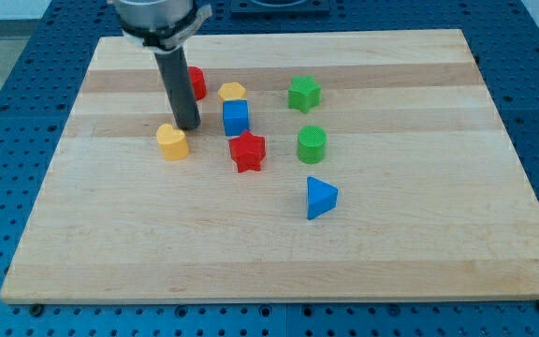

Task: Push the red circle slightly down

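Red circle (196, 82): low round block, lying flat on board, largely hidden behind rod, only its right part showing. Sits toward view's top from my tip (186, 126), slightly to view's right of it, near but apart. Whether rod shaft touches block, cannot tell.

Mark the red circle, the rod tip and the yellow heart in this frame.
red circle (197, 82), camera view, on its visible right edge beside the rod
my tip (188, 126), camera view, rod's lower end
yellow heart (171, 140), camera view, top face
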